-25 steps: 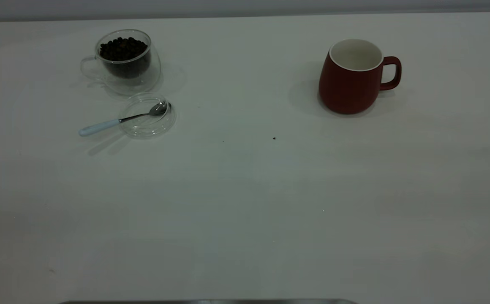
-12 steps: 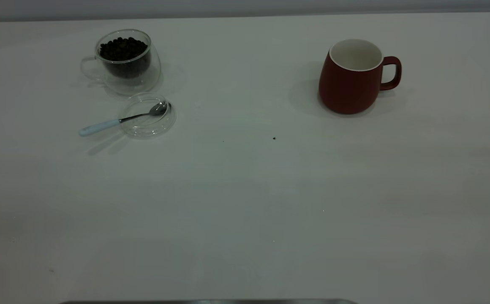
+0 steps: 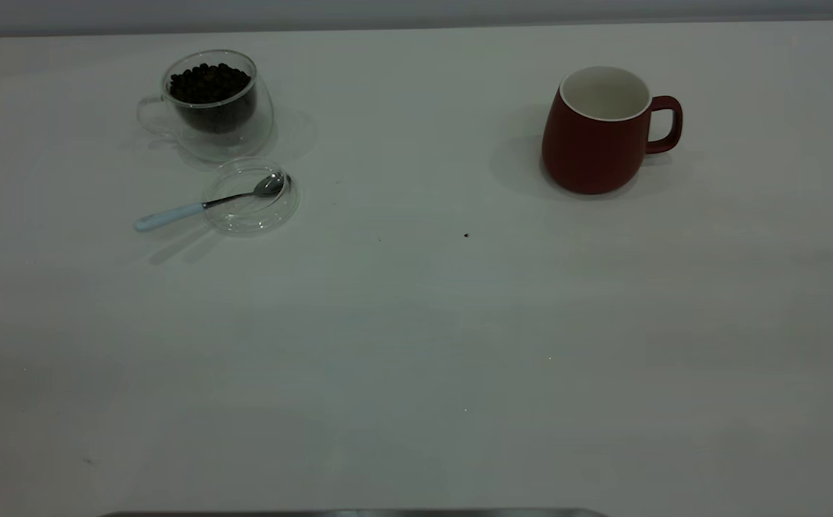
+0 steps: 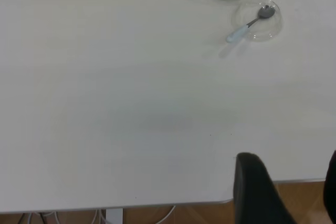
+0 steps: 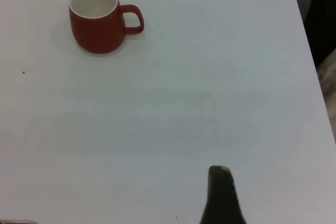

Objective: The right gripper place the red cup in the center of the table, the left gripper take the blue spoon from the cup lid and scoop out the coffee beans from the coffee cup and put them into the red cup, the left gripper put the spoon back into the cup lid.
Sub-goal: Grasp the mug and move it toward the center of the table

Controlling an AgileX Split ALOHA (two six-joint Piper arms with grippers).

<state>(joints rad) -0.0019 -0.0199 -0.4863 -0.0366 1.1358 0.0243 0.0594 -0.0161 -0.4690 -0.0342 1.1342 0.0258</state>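
Both end effectors parked, apart.

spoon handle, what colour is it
Pale light blue, on the blue spoon resting across the cup lid; clearest in the exterior view.

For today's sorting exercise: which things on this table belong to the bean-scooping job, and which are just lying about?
Part of the job:
red cup
glass cup of coffee beans
blue spoon
clear lid
table

Lying about:
dark speck near the table's middle, possibly a stray bean
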